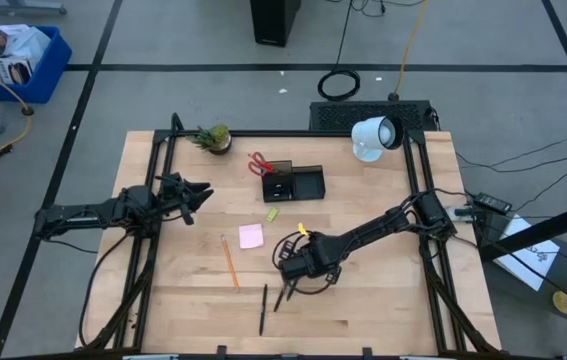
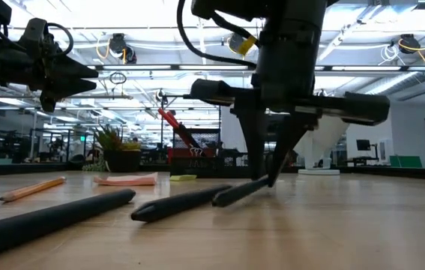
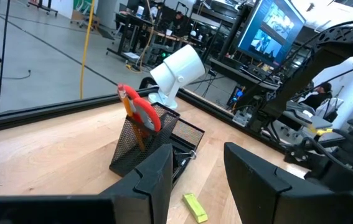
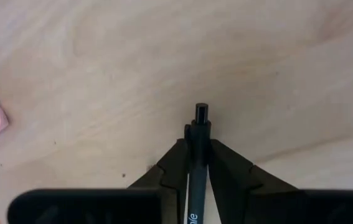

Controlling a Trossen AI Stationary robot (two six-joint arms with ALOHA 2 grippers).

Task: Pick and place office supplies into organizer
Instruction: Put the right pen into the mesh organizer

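Surface (image 1: 383, 290): pale wood, visible grain, smooth satin finish. Organizer (image 3: 140, 144): black wire mesh, matt. Scissors (image 3: 140, 111): glossy red plastic handles. Lamp-like device (image 3: 175, 70): smooth white plastic, slight sheen. Pen (image 4: 199, 143): black plastic barrel, semi-gloss, between matt black plastic jaws of the right gripper (image 4: 199, 163). Sticky-note pad (image 1: 251, 236): pink matt paper. Pencil (image 2: 32, 188): orange painted wood, low sheen.

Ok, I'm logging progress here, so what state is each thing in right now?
right hand: shut on a black pen, low over the table
black pen: gripped, tip by the wood
left hand: open, empty, raised
scissors: standing in the organizer
organizer: upright
second black pen: lying flat
pencil: lying flat
sticky-note pad: flat on table
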